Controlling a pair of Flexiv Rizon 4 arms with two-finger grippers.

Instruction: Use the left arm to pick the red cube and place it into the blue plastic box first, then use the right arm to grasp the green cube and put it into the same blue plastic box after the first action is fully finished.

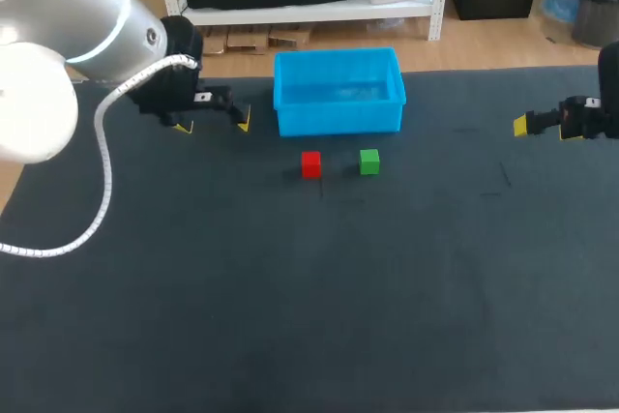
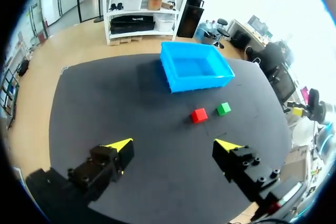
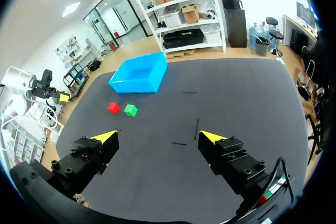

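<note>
Far left, left gripper: fingers spread wide, nothing btwn them, hovering over the table at the 9 o'clock side of the blue box. First pick not yet begun, by the look of it.

Next, red cube: on the table at approx 4 o'clock from that gripper, near the box's front wall, well ahead of the open fingers from the left wrist.

To do it well: head toward 4 o'clock, centre over the cube, square the tips to two flat faces, drop straight, close only w/ a tip on each side. Then lift clear of the rim, carry toward 12 o'clock, release over the box ctr; nothing seen inside yet.

Green cube: at the red one's 3 o'clock, near but apart. Prob. the main risk, so mind the narrow gap on descent.

Far right, right gripper: likewise wide open, empty. Best left parked until after the red drop.
</note>
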